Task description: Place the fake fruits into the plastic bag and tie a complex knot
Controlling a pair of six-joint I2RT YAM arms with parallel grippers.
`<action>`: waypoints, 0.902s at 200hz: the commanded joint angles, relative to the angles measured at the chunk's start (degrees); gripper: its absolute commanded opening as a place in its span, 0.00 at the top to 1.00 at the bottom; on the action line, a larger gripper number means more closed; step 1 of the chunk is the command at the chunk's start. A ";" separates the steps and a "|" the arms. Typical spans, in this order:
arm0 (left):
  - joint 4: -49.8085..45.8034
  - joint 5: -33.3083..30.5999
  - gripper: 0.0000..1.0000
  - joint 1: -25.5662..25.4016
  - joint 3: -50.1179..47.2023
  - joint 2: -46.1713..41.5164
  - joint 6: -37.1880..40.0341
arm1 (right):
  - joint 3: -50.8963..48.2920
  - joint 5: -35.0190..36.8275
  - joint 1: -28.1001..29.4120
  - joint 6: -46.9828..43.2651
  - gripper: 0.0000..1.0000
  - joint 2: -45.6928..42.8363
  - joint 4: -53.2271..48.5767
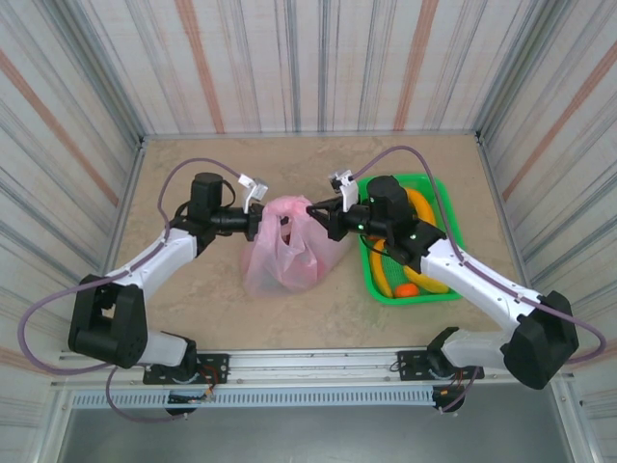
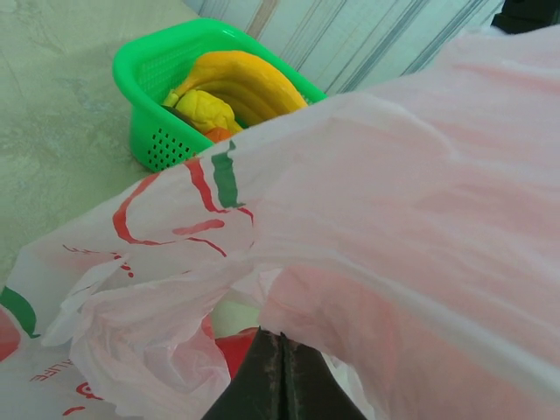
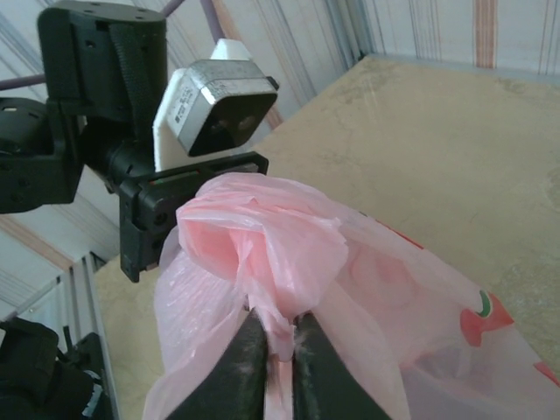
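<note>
Your left gripper [image 1: 260,218] is at the left side of the bag [image 1: 281,256]. Its jaws are pressed together, and as far as I can judge they pinch the upper edge of the bag. Your right gripper [image 1: 314,207] is at the right side of the bag, with narrow jaws that clamp a bunched fold of the pink plastic. I think the two hold the top from opposite sides so that the mouth is gathered and lifted, while the body of the bag rests on the table [image 1: 193,309]. This prepares the plastic for tying, but I see no knot yet.

Right of the bag is the basket [image 1: 442,188], and it holds bananas [image 1: 421,207] and an orange ball [image 1: 407,288]. So the filling does not look complete to me. Inside the bag, near your left fingers, there is a red shape [image 2: 234,348]. I cannot tell whether it is a fruit or a print.

The plastic is thin and slippery, so a hard pull may tear it or free it from one grip.
</note>
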 commanded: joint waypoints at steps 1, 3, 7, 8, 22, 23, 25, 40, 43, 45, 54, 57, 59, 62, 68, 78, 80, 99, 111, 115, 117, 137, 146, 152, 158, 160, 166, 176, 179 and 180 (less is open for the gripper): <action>-0.99 -2.23 1.00 0.04 0.55 -2.58 1.41 | 1.73 2.71 0.23 -2.26 0.94 -2.06 -4.46; -0.99 -2.42 1.00 0.08 0.47 -2.61 1.34 | 1.71 2.85 0.17 -2.35 0.94 -2.24 -4.89; -0.90 -2.82 1.00 0.22 0.39 -2.78 1.27 | 1.63 3.13 0.23 -2.56 0.94 -2.57 -5.60; -0.90 -2.94 1.00 0.25 0.33 -2.79 1.25 | 1.63 3.25 0.19 -2.62 0.94 -2.70 -5.79; -0.65 -4.42 1.00 0.94 -0.20 -3.27 0.74 | 1.46 4.21 0.01 -2.95 0.94 -3.67 -8.39; -0.64 -4.58 1.00 0.97 -0.18 -3.30 0.72 | 1.45 4.23 -0.01 -2.99 0.94 -3.77 -8.59; -0.64 -4.92 1.00 1.12 -0.28 -3.34 0.61 | 1.45 4.35 -0.04 -3.06 0.94 -3.90 -8.91; -0.55 -6.80 1.00 1.85 -0.88 -3.99 0.06 | 1.40 4.99 -0.32 -3.35 0.94 -4.72 -11.58; -0.55 -7.18 1.00 1.99 -1.06 -4.09 -0.12 | 1.36 5.15 -0.39 -3.37 0.94 -4.91 -12.17; -0.46 -7.48 1.00 2.13 -1.16 -4.24 -0.14 | 1.42 5.24 -0.49 -3.44 0.94 -4.99 -12.55; -0.37 -8.84 1.00 2.62 -1.69 -4.63 -0.54 | 1.28 5.80 -0.63 -3.55 0.94 -5.54 -14.11; -0.37 -9.34 1.00 2.78 -1.89 -4.83 -0.73 | 1.20 6.01 -0.71 -3.60 0.94 -5.70 -14.63; -0.37 -9.63 1.00 2.87 -1.96 -4.93 -0.82 | 1.19 6.18 -0.72 -3.63 0.94 -5.89 -14.95; -0.31 -10.12 1.00 3.06 -2.19 -5.11 -0.99 | 1.10 6.37 -0.78 -3.63 0.94 -6.09 -15.34; -0.07 -11.06 1.00 3.38 -2.64 -5.44 -1.44 | 0.84 6.74 -0.91 -3.57 0.94 -6.45 -16.27; 0.42 -12.33 1.00 4.05 -3.41 -5.91 -2.27 | 0.37 7.31 -1.07 -3.50 0.94 -7.07 -17.47; 0.62 -12.53 1.00 4.18 -3.59 -6.02 -2.46 | 0.28 7.50 -1.08 -3.49 0.93 -7.18 -17.68; 1.93 -14.15 1.00 5.44 -5.10 -7.08 -4.09 | -0.95 8.16 -1.65 -2.97 0.93 -8.63 -19.30; 2.18 -15.74 1.00 5.99 -5.78 -7.86 -4.82 | -1.82 8.61 -1.99 -2.54 0.93 -9.40 -20.17; 2.11 -16.32 1.00 6.13 -6.06 -8.17 -4.99 | -1.99 8.72 -2.15 -2.43 0.93 -9.66 -20.46; 2.10 -16.60 1.00 6.17 -6.12 -8.32 -5.05 | -2.16 8.79 -2.20 -2.32 0.93 -9.83 -20.65; 2.00 -20.15 1.00 6.58 -7.65 -10.00 -6.32 | -3.64 10.15 -3.05 -1.90 0.93 -11.01 -22.13; 1.92 -22.51 1.00 6.62 -8.77 -10.88 -7.17 | -4.18 10.47 -3.64 -1.55 0.94 -11.31 -22.69; 1.91 -24.07 1.00 6.69 -9.50 -11.56 -7.76 | -4.58 10.80 -4.11 -1.29 0.94 -11.44 -23.08; 1.91 -25.39 1.00 6.79 -10.30 -12.24 -8.38 | -4.98 11.05 -4.51 -1.01 0.94 -11.63 -23.51; 1.91 -26.03 1.00 6.80 -10.59 -12.46 -8.54 | -5.08 11.13 -4.66 -0.96 0.94 -11.62 -23.61; 1.76 -27.75 1.00 6.88 -11.43 -13.19 -9.16 | -5.53 11.27 -5.05 -0.71 0.95 -11.71 -23.88; 1.83 -29.42 1.00 7.31 -12.85 -14.39 -9.63 | -6.12 11.41 -5.75 -0.18 0.96 -11.79 -24.37; 1.95 -29.72 1.00 7.47 -13.28 -14.85 -9.73 | -6.27 11.33 -5.96 -0.01 0.96 -11.81 -24.45; 1.97 -29.80 1.00 7.53 -13.36 -14.89 -9.75 | -6.28 11.26 -6.02 0.02 0.96 -11.80 -24.48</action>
